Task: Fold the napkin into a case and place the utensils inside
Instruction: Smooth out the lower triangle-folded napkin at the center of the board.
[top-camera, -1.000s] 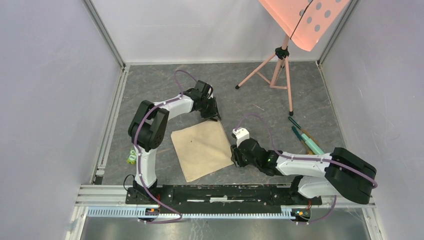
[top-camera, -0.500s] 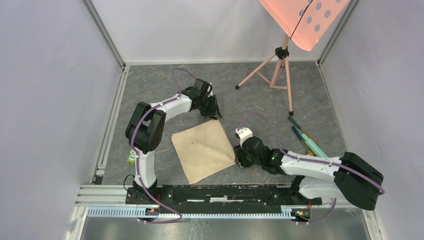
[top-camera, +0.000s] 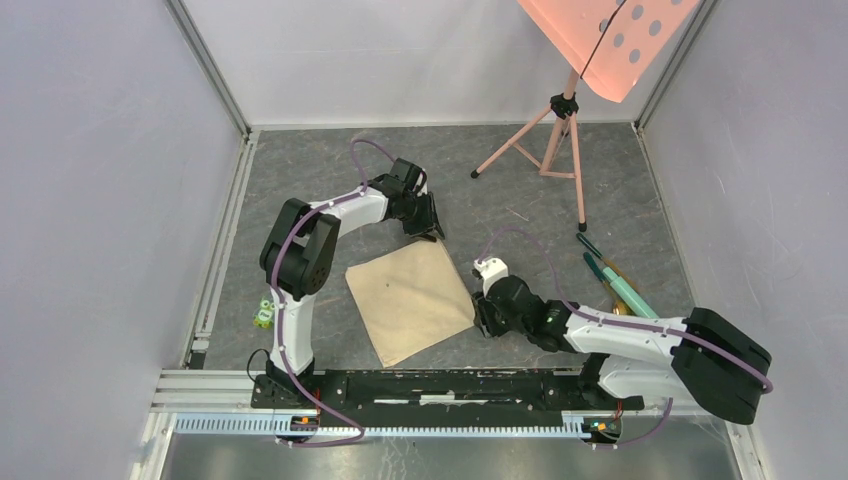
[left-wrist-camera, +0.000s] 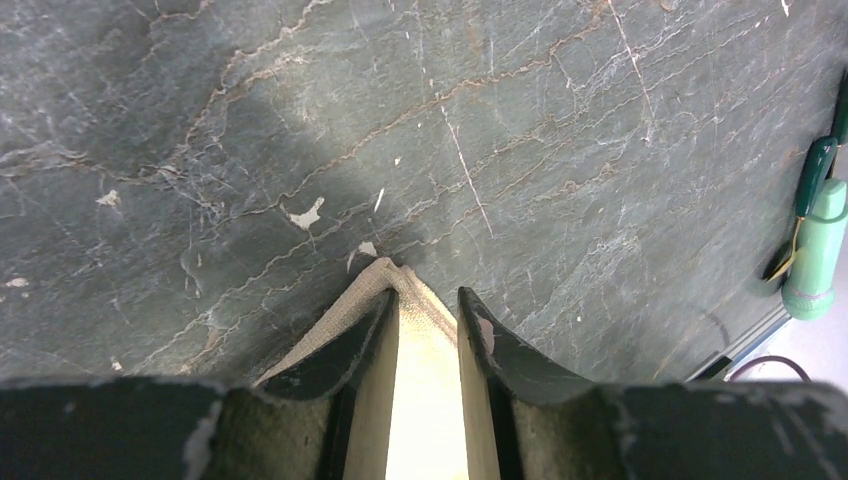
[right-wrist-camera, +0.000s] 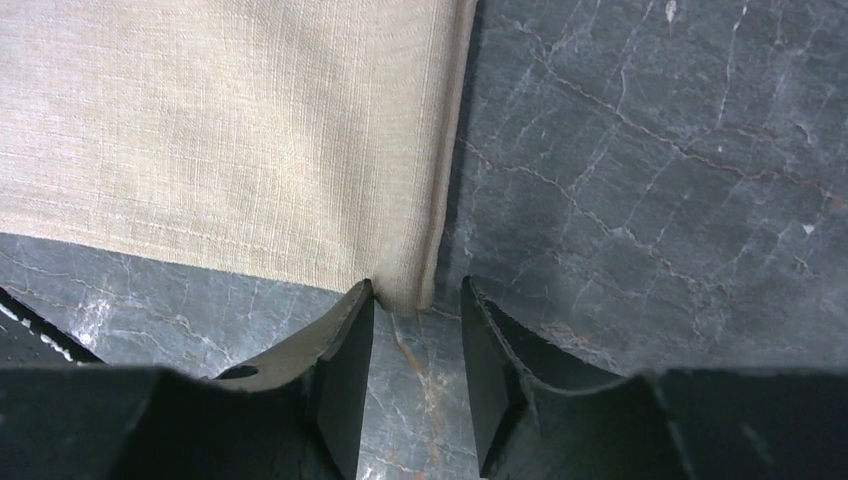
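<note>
Our left gripper (left-wrist-camera: 425, 296) sits low over the napkin's (top-camera: 410, 300) far corner. Its fingers stand apart with cloth between them, and we cannot tell whether they pinch it. Our right gripper (right-wrist-camera: 416, 286) is open, the napkin's right corner just at its fingertips. Both arms reach in low. Bare table (right-wrist-camera: 650, 150) borders the cloth's edges, and a pink tripod (top-camera: 545, 140) stands well beyond. The napkin lies flat at mid-table, a tilted beige square.

A robotics lab cell; plain white walls (top-camera: 100, 200), aluminium rails (top-camera: 222, 235), a pink tripod (top-camera: 562, 140) on grey tabletop (top-camera: 480, 215).
</note>
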